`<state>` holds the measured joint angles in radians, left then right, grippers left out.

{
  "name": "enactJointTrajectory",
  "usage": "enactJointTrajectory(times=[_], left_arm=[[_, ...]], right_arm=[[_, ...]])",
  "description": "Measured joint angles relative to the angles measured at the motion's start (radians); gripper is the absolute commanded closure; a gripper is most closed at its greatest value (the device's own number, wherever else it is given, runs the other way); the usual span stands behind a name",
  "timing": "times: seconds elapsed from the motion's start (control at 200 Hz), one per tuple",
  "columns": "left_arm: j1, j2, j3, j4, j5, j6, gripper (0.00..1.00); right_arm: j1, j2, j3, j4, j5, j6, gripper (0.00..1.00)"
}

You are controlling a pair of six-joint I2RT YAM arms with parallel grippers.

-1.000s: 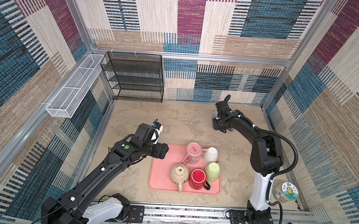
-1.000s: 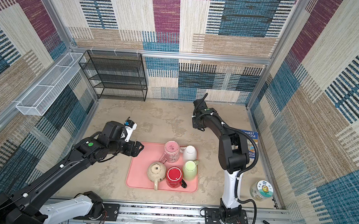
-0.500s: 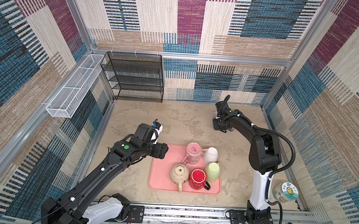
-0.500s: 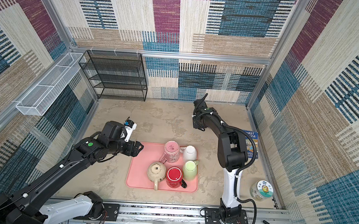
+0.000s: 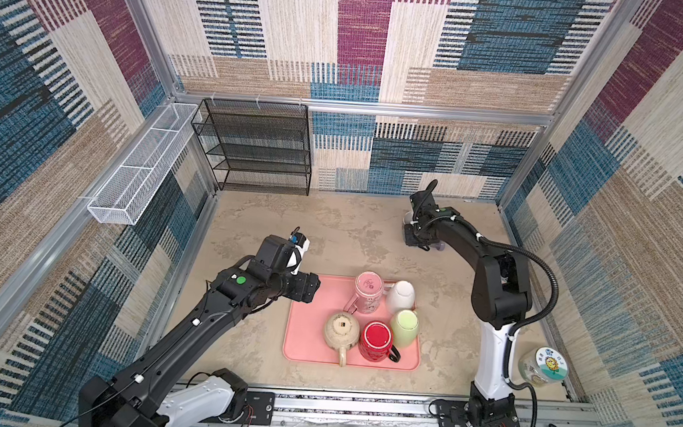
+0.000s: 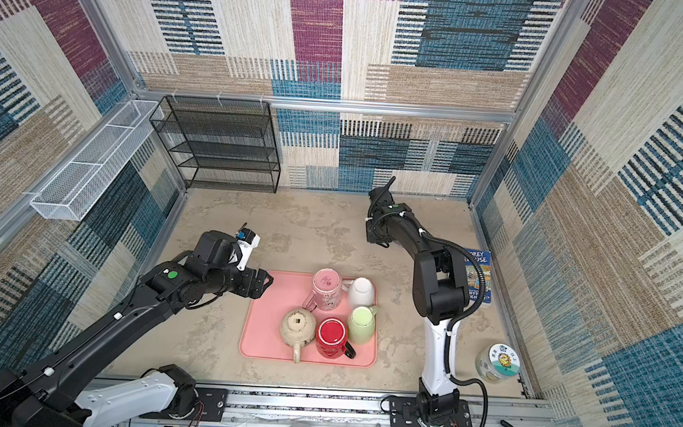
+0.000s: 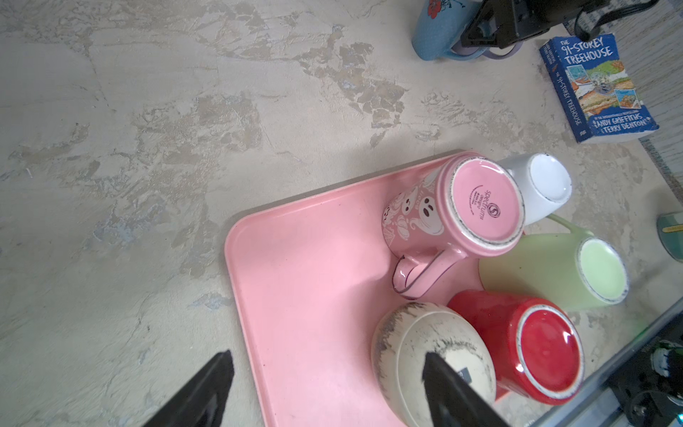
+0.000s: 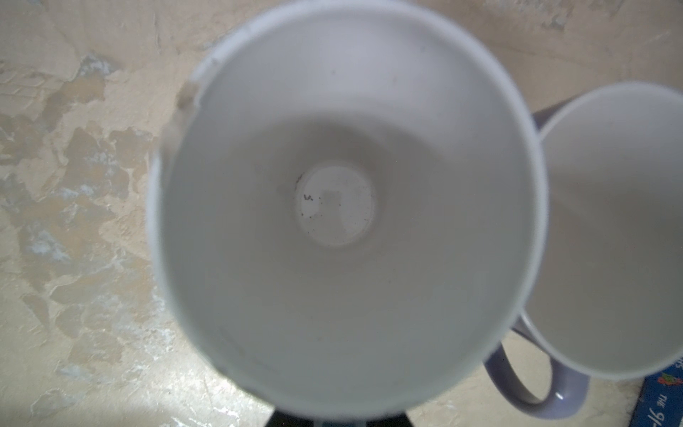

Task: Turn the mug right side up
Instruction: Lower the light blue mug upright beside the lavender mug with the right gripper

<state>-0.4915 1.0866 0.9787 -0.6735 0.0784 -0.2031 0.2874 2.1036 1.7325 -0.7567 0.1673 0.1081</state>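
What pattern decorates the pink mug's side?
White ghosts on the pink mug, clearest in left wrist view.

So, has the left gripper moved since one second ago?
No. The left gripper is at the same spot as before, at the far left corner of the pink tray.

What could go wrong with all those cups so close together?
1. The right claw grips the blue mug right beside the purple mug. Letting go or pulling away carelessly might knock the two together.
2. The open left claw hangs over the pink tray, where the upside-down beige mug and red mug sit crowded with the others. Grabbing one could bump or tip its neighbour.
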Motion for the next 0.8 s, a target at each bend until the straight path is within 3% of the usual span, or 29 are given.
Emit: enactJointTrajectory(times=[0.306,0.601,0.801], left_arm=[[0.000,0.011,0.001,-0.001,0.005,0.000,0.15],[-0.006,0.008,0.027,-0.013,0.013,0.000,0.16],[-0.034,0.018,0.066,-0.039,0.029,0.016,0.17]], right_arm=[[-0.001,-0.019,-0.024,0.006,-0.002,-0.001,0.52],[0.000,-0.098,-0.073,0.029,-0.012,-0.005,0.41],[0.008,-0.238,-0.197,0.109,-0.040,-0.019,0.34]])
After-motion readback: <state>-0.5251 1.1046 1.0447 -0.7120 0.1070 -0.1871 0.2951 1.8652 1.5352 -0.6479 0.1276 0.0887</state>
